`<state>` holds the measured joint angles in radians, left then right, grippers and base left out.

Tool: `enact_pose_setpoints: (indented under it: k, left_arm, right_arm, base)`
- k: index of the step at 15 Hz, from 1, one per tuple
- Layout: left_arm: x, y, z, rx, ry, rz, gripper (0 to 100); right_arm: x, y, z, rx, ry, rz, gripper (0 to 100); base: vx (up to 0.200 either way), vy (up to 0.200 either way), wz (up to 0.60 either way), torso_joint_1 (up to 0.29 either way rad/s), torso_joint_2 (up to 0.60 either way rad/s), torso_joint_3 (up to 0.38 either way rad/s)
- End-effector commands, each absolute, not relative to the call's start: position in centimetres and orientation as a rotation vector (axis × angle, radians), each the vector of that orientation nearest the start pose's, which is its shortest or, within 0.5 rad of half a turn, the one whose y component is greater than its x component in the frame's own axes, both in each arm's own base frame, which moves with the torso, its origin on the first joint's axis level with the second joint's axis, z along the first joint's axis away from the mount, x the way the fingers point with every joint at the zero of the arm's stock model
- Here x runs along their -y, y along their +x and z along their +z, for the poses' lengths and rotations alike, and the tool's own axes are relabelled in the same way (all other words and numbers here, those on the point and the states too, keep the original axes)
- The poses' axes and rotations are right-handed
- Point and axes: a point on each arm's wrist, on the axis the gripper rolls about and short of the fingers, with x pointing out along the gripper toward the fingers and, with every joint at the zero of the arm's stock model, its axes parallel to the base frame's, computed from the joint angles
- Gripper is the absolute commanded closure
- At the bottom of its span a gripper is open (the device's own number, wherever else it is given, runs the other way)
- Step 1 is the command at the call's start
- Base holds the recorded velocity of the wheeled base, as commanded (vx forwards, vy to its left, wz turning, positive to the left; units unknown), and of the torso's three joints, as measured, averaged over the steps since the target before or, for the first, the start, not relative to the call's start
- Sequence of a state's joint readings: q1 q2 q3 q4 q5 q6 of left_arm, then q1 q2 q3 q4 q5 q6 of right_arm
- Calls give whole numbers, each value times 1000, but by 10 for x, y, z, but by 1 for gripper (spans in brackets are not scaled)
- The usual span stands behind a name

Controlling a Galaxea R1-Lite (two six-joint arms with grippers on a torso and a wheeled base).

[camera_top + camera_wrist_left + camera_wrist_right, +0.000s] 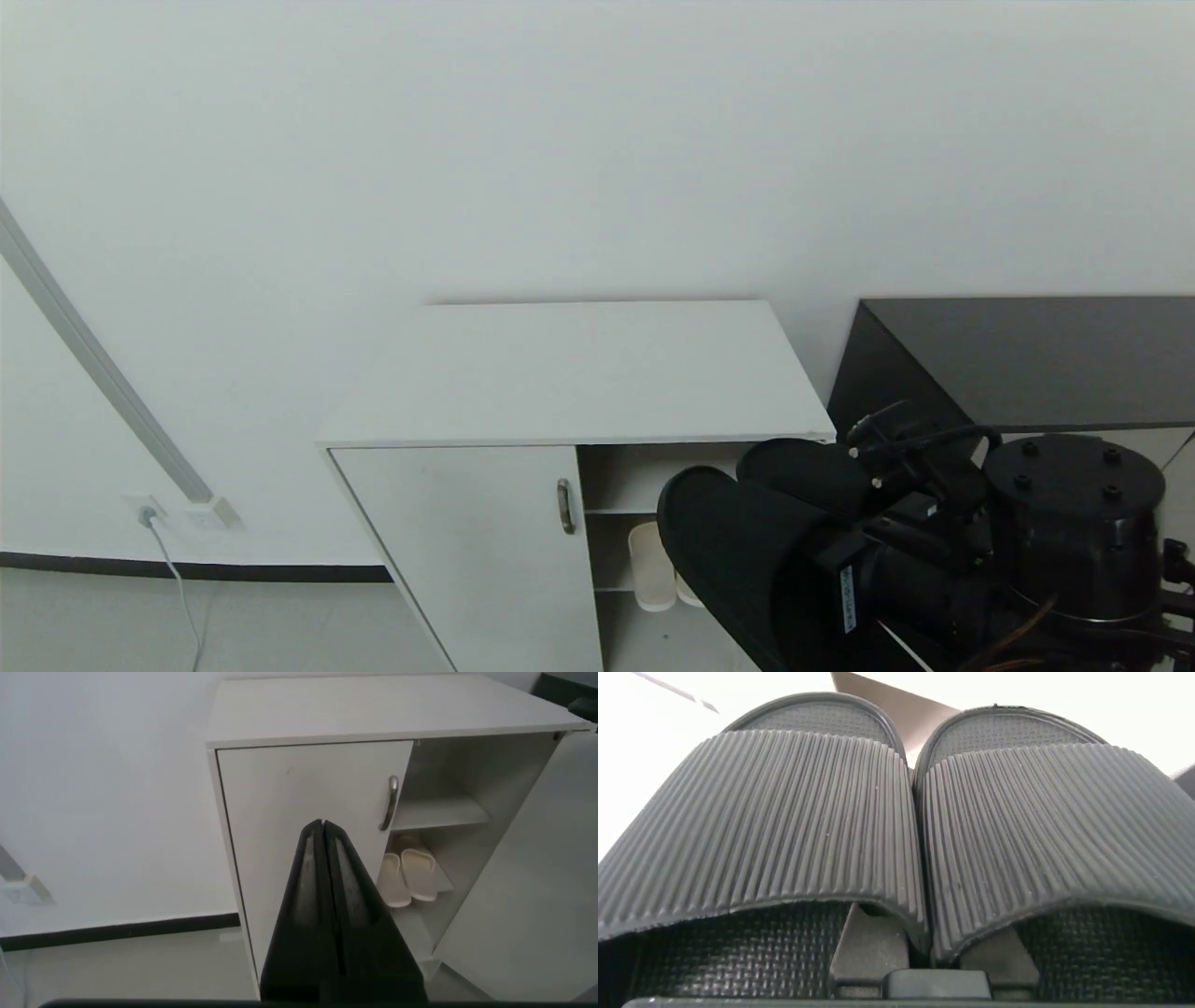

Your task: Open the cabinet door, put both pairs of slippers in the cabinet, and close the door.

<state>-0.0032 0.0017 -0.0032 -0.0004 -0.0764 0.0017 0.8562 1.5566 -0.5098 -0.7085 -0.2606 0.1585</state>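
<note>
White cabinet [560,373], right side open, holds cream slippers [411,875] on a shelf; right gripper [932,963] clamps black slippers [785,821], left gripper [323,833] pinched together.

Left gripper [324,831] pressed closed (fingers touching); right gripper [929,957] clamps the black slippers [785,821] sideways.

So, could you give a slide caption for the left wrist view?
Shut left gripper facing the white cabinet; one side stands open, with pale slippers inside.

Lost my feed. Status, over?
Left gripper shut, empty. Right gripper shut on black slippers. White slippers shelved in open cabinet; no obstruction seen.
</note>
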Motion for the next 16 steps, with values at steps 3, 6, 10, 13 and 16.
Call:
enact_pose_setpoints:
  k: [3,6,10,13,16]
  left_arm:
    - [2,-23,76,2,2,-80,100]
    - [2,-23,76,2,2,-80,100]
    - [2,-23,77,3,2,-80,100]
    - [2,-23,76,2,2,-80,100]
    - [2,-23,76,2,2,-80,100]
  right_arm:
    - [-181,165,151,-340,-34,565,100]
    - [-183,166,149,-347,-38,564,100]
    - [-183,166,148,-351,-41,564,100]
    - [-183,166,148,-352,-42,564,100]
    - [-183,166,148,-352,-42,564,100]
  base:
    - [0,0,0,-186,434,240]
    - [0,0,0,-235,545,310]
    - [0,0,0,-221,543,317]
    - [0,0,0,-203,520,317]
    - [0,0,0,-180,504,320]
